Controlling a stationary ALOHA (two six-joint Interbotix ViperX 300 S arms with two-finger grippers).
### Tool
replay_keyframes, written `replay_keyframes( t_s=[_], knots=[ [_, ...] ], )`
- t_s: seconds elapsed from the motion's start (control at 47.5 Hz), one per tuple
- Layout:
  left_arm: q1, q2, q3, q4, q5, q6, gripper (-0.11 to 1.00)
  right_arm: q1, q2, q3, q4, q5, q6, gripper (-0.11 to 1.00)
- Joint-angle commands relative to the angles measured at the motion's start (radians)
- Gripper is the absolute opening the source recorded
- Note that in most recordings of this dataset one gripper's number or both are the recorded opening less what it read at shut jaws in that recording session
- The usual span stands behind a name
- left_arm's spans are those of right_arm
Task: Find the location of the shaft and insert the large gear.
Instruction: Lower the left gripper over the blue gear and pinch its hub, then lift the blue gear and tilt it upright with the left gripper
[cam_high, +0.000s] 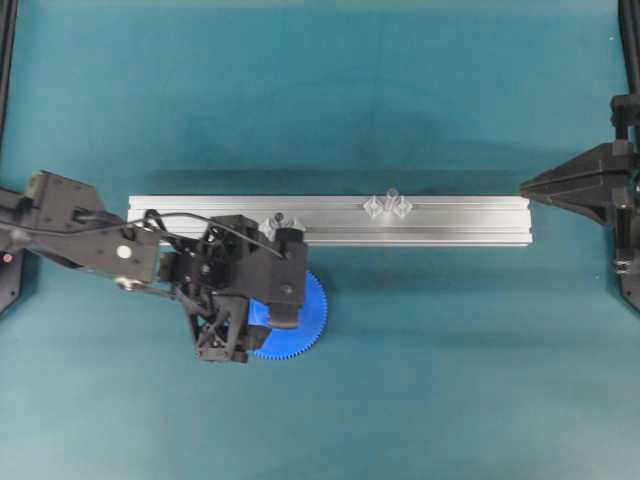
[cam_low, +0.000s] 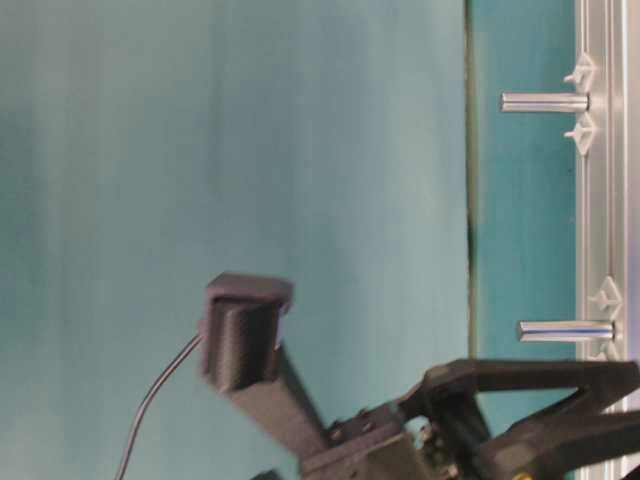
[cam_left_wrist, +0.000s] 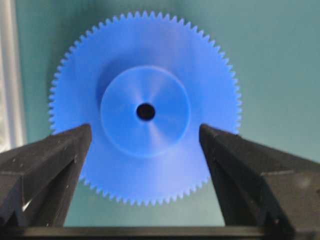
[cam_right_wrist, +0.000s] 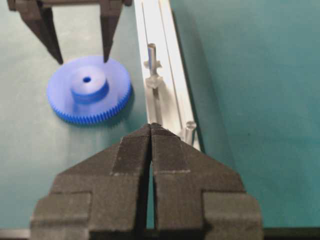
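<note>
While your left gripper (cam_left_wrist: 145, 145) hangs over the large gear (cam_left_wrist: 145, 107), its fingers (cam_left_wrist: 47, 155) stand wide apart, one on each side of the raised hub, holding nothing. In the left wrist view the two tips frame the hub with blue showing between each tip and the hub wall; whether they touch the disc below cannot be told. The gear lies flat on the teal surface (cam_high: 450, 380), hub up, centre hole visible, just beside the near edge of the aluminium rail (cam_high: 450, 218). From overhead you see the gear's teeth poking out from under the left gripper on its right side.

Two pins stand on the rail. One shaft (cam_right_wrist: 151, 52) rises near the gear, flanked by small shiny brackets; the other shaft (cam_high: 390, 196) sits further along the rail, towards your right arm.

Your right gripper (cam_right_wrist: 151, 126) has its fingers pressed together, empty, off the rail's far end and well apart from the gear.
</note>
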Motion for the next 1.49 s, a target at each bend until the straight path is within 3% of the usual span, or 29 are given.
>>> replay_keyframes(
  t_s=[0.0,1.242,1.389,1.473],
  knots=[
    [0.000,0.005,-0.029,0.003,-0.003,0.002,0.91,-0.002,0.005,-0.009,0.002,-0.006,0.009,0.02],
    [0.009,0.095,-0.066,0.003,0.015,-0.020,0.92,-0.002,-0.046,0.026,0.021,0.003,0.011,0.01],
    [0.009,0.095,-0.067,0.003,0.020,-0.020,0.86,-0.002,-0.046,0.025,0.021,0.002,0.011,0.02],
    [0.009,0.092,-0.067,0.003,0.020,-0.023,0.73,-0.002,-0.046,0.025,0.025,0.003,0.011,0.01]
  ],
)
